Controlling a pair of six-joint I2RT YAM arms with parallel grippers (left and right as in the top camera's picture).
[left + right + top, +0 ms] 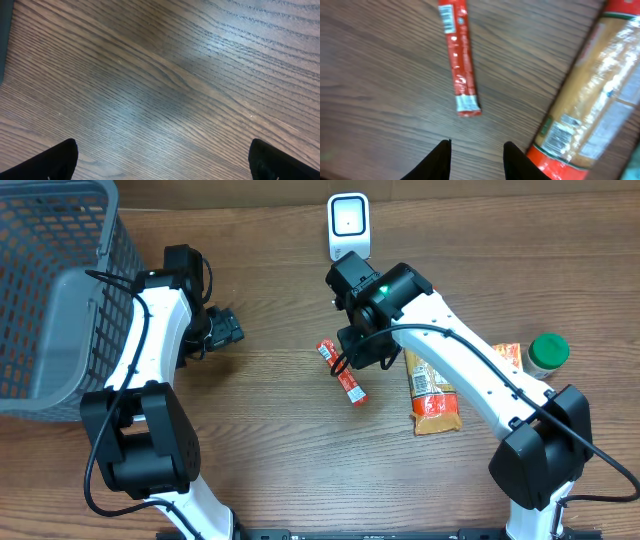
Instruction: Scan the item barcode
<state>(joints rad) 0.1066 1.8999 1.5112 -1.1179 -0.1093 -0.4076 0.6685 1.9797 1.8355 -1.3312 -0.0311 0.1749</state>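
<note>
Right claw point(477, 146) part open, empty; I see red stick point(460, 62) at its 12 o'clock. Left claw point(162, 150) wide, empty.

White arm shells point(455, 365), bulky black joints point(150, 440), thin black cables point(112, 279), small green light point(383, 288) on one wrist.

One each: basket point(30, 240), scanner point(348, 222), red stick point(341, 373), long pack point(433, 392), orange pack point(507, 356), jar point(548, 352).
</note>
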